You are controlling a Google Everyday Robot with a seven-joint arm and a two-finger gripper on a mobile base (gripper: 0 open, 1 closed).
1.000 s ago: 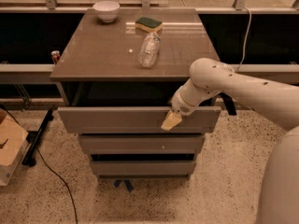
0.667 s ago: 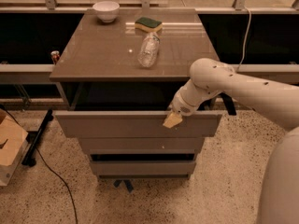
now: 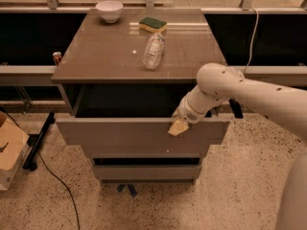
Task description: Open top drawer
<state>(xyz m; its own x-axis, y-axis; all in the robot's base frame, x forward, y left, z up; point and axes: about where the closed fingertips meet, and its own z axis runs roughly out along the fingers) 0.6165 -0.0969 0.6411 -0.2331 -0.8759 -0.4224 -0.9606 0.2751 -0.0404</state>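
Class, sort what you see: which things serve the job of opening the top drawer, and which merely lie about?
Job: top drawer, partly open; claw, at its front's upper edge, right of middle.
Lying about: bowl, sponge, bottle on the cabinet top; box on the floor.

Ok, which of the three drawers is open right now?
The top drawer, widest front, pulled out with its dark inside showing; the gripper is at its upper edge. The two shorter fronts below sit further back.
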